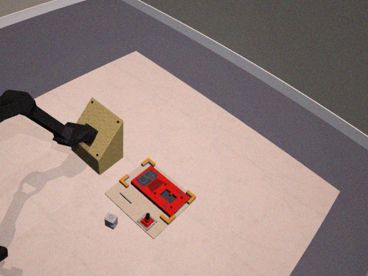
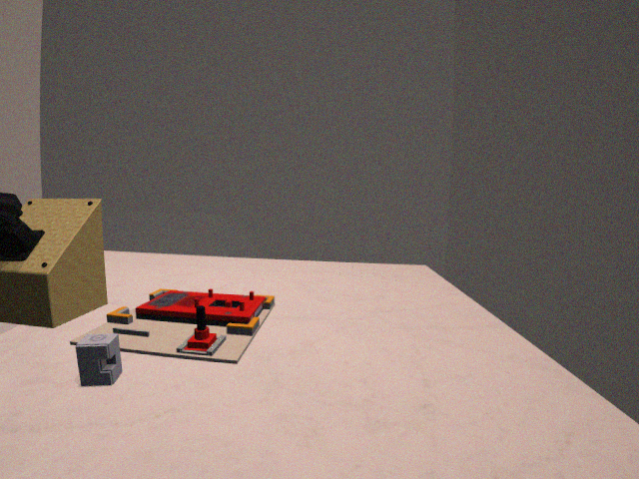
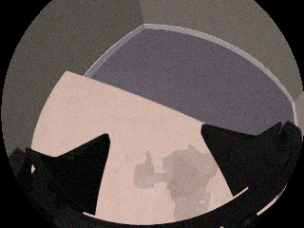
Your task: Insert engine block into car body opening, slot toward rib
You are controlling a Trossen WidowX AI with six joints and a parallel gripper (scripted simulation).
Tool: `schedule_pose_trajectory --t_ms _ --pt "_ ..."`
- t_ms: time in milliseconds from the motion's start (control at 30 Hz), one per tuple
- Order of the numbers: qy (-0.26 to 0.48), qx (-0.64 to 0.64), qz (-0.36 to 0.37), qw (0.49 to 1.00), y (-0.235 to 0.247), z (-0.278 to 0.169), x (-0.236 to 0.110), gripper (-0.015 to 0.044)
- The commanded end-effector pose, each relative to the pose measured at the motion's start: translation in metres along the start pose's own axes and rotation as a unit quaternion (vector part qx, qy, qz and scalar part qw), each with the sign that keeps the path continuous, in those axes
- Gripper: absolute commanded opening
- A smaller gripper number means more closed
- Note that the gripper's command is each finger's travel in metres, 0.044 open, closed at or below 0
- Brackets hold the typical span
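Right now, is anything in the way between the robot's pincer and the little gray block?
Nothing blocks it. The open pincer hangs over bare table. The gray block stands alone on the table, beside the board with the red car body, and only bare table lies between.
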State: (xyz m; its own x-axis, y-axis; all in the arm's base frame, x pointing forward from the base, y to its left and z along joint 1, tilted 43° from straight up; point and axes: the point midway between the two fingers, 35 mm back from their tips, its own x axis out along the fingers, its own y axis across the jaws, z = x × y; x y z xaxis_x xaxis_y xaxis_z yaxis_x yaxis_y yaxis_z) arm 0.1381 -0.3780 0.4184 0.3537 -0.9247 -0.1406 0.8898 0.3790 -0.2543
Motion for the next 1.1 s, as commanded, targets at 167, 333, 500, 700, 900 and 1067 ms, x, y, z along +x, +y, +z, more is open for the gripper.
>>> schedule_pose_trajectory --t_ms 167,333,500,700,900,1067 --pt "0.051 -0.053 0.062 0.995 0.049 -0.028 0.009 0.044" --pt "0.073 -0.09 0.084 0.99 0.07 -0.041 0.011 0.044" --pt "0.098 -0.14 0.106 0.98 0.092 -0.056 0.012 0.044" --pt "0.124 -0.205 0.134 0.962 0.118 -0.074 0.01 0.044" --pt "0.148 -0.271 0.163 0.937 0.144 -0.093 0.006 0.044" --pt "0.165 -0.328 0.188 0.911 0.164 -0.108 0.0 0.044"
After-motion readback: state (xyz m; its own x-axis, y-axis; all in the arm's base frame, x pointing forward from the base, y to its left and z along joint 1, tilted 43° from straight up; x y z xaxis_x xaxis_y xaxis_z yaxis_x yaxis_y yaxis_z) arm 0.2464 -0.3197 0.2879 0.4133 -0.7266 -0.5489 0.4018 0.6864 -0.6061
